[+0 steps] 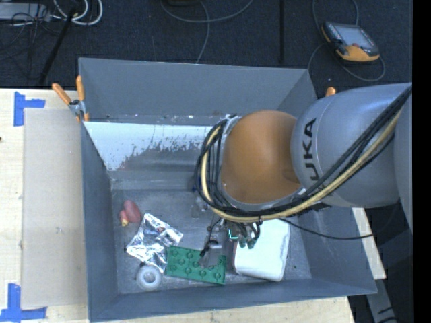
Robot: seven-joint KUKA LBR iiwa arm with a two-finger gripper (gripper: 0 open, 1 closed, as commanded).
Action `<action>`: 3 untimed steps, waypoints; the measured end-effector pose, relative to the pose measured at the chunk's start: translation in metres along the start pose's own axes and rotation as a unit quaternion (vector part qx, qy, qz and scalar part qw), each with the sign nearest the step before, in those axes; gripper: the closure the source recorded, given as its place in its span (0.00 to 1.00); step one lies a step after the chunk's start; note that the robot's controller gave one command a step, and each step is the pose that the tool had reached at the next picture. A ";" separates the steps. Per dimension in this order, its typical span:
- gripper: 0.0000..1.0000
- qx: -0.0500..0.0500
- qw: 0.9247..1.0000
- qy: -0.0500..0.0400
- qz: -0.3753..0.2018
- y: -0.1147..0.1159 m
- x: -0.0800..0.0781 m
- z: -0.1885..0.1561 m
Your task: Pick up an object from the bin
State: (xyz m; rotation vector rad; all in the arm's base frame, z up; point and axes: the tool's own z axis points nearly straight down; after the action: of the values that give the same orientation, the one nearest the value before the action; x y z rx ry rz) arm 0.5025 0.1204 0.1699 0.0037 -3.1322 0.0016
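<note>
Camera view, looking down into a grey bin: the gripper hangs just left of a white block, over the nearer end of a flat green studded plate. Whether it is wide or narrow cannot be told. Crumpled foil lies farther left of the block.

The pincer hangs low in the grey bin, over the right end of a green studded plate. A white block lies just right of it. Crumpled foil, a white ring and a small reddish lump lie to the left.
</note>
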 end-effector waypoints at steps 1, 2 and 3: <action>0.00 0.000 0.999 0.000 0.041 0.001 -0.014 0.104; 1.00 -0.001 0.999 -0.003 0.043 0.002 -0.016 0.098; 1.00 0.000 0.994 -0.009 -0.107 -0.014 -0.001 -0.110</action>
State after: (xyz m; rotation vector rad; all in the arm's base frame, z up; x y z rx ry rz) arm 0.5043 0.1070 0.2802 0.3394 -3.1315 -0.0011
